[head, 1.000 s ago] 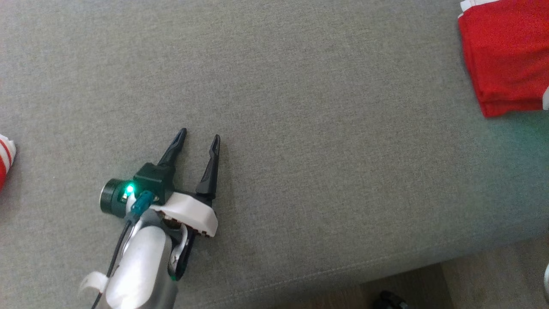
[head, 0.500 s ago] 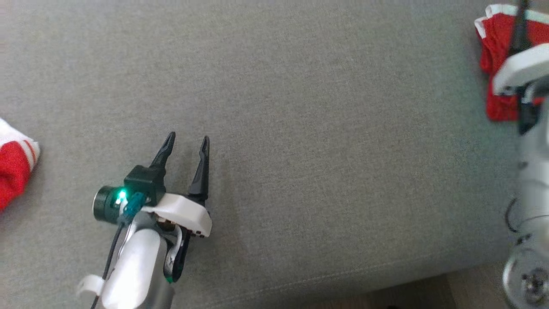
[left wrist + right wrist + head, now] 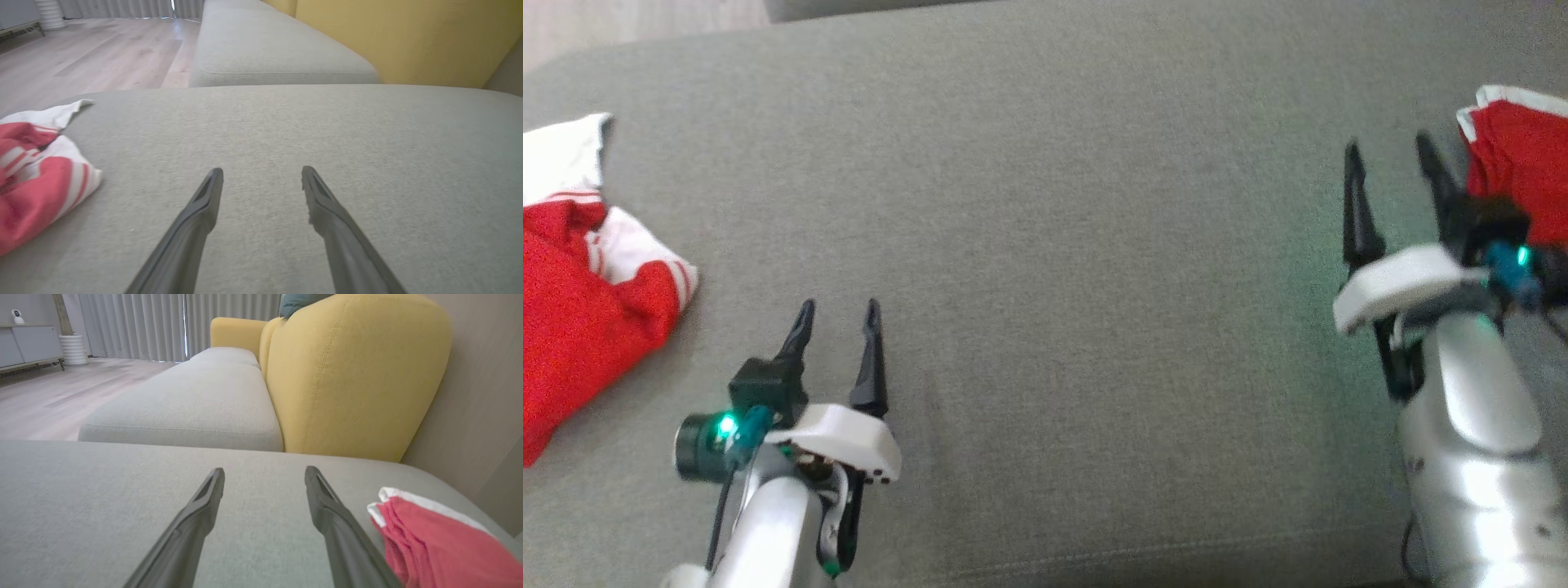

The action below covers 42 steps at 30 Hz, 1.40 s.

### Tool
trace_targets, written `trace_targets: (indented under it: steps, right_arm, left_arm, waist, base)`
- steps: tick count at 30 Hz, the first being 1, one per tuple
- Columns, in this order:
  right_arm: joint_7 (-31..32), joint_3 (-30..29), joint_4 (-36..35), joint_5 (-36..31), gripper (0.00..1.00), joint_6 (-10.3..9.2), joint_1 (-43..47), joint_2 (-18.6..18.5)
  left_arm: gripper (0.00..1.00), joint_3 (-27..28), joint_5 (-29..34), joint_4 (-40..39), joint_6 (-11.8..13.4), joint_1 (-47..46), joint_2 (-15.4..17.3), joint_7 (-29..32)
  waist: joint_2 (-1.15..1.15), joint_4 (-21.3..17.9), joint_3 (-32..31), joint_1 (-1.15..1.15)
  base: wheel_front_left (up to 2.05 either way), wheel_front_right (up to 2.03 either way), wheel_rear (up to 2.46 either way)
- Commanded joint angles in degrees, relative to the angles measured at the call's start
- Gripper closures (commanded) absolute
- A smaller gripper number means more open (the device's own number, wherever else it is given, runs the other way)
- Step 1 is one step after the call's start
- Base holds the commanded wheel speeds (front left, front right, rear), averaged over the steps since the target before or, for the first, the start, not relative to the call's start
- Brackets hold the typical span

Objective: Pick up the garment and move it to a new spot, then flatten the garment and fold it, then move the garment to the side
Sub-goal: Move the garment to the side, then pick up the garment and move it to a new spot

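Right claw is spread and empty, with the folded garment just beside it on its right, at the cushion's right edge. Left claw is spread too. The crumpled garment lies to its left along the left edge, so the left arm is nearer and this is likely its next pick.

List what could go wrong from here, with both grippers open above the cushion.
1. The right gripper has one of its fingers close beside the folded red garment; a sideways swing could snag it and undo the fold.
2. The crumpled red-and-white garment lies left of the left gripper and could be mistaken for the finished one.
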Motion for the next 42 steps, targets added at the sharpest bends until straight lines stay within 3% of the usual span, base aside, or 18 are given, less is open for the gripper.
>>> trace_targets:
  steps: [1,14,26,42]
  right_arm:
    - [-0.6,1.79,-3.14,2.2,0.0,0.19,1.38,0.62]
    - [-0.61,6.55,-7.53,9.44,0.0,0.19,13.06,0.67]
    - [-0.61,8.08,-9.68,12.27,0.0,0.19,16.79,0.67]
    - [-0.61,9.36,-10.18,13.69,0.0,0.19,17.95,0.67]
  left_arm:
    - [0.0,2.74,-0.5,-1.89,0.75,0.04,0.51,-0.31]
    - [0.0,6.17,-0.23,-1.89,1.95,3.88,0.51,-0.31]
    - [0.0,8.6,0.08,-2.9,2.03,6.55,0.51,-0.31]
    - [0.0,9.01,0.11,-3.68,1.77,7.24,0.51,-0.31]
  waist:
    - [0.0,1.4,-1.77,0.0]
    - [0.0,3.13,-7.21,0.0]
    - [0.0,3.53,-11.0,0.0]
    - [0.0,4.35,-11.47,0.0]
  base:
    - [0.0,0.0,0.0]
    - [0.0,0.0,0.0]
    - [0.0,0.0,0.0]
    - [0.0,0.0,0.0]
